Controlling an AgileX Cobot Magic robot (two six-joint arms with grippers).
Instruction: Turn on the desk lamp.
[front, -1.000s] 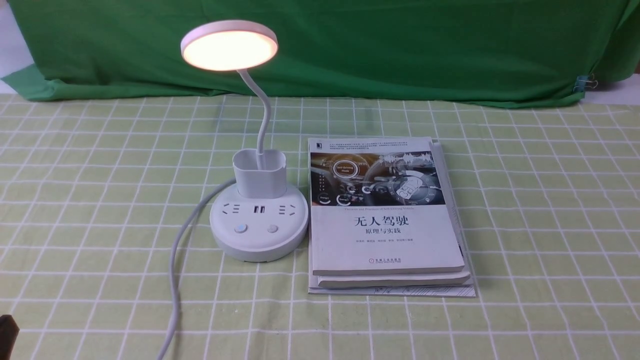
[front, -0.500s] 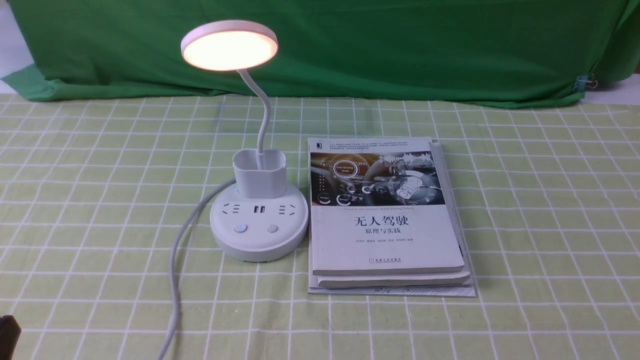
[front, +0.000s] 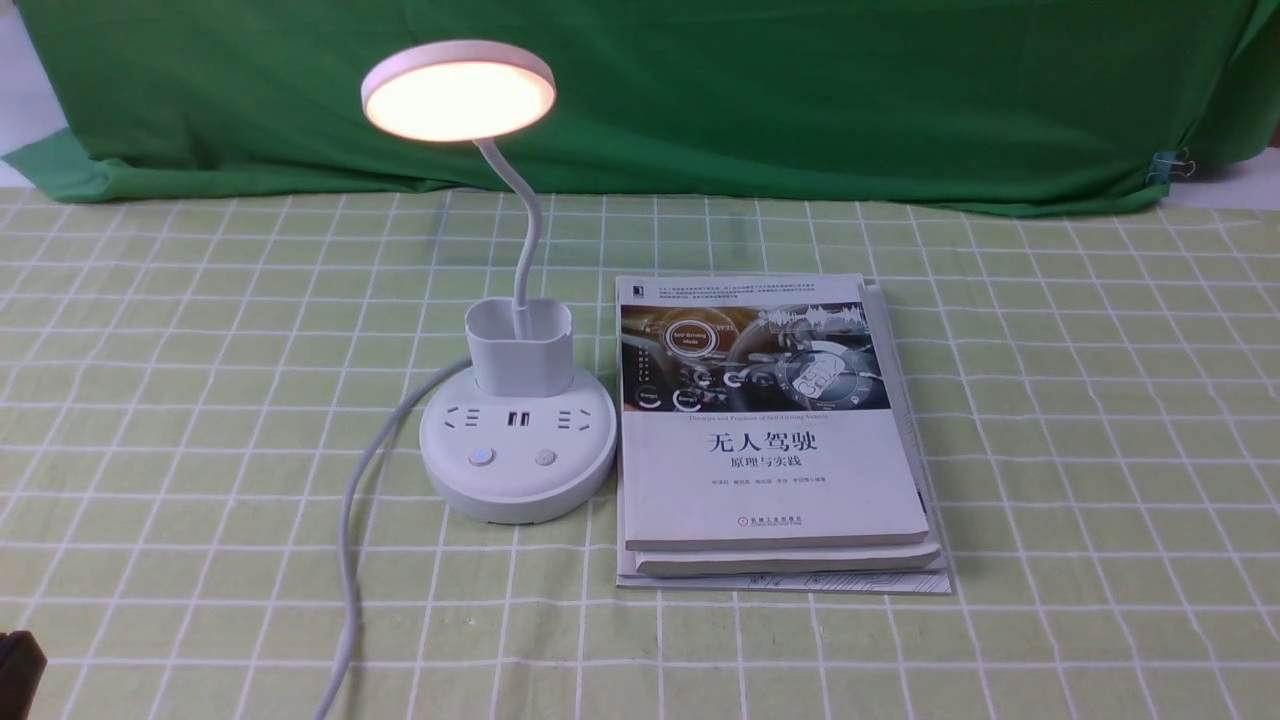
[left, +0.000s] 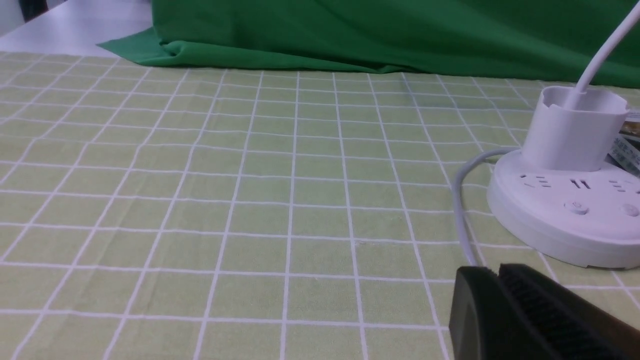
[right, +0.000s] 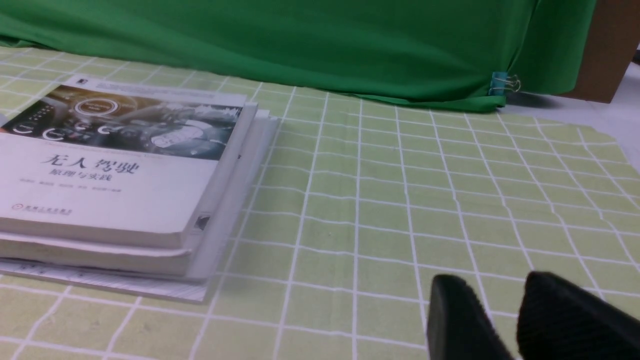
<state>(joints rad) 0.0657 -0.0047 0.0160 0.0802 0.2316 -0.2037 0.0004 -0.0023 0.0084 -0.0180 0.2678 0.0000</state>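
Note:
The white desk lamp (front: 517, 460) stands left of centre on the checked cloth. Its round disc head (front: 458, 92) glows warm and lit. The base carries sockets and two buttons (front: 481, 458), and a white cord (front: 350, 540) runs toward the near edge. My left gripper (front: 15, 665) shows only as a dark tip at the near left corner, well away from the lamp. In the left wrist view it (left: 497, 272) is shut and empty, short of the lamp base (left: 565, 210). My right gripper (right: 492, 280) is open and empty over bare cloth; it is out of the front view.
A stack of books (front: 770, 430) lies right beside the lamp base, and also shows in the right wrist view (right: 115, 170). A green backdrop cloth (front: 700, 100) hangs along the far edge, held by a clip (front: 1165, 165) at the right.
The lamp stays lit and nothing on the table has moved. The dark tip of my left gripper at the near left corner has shifted only very slightly.

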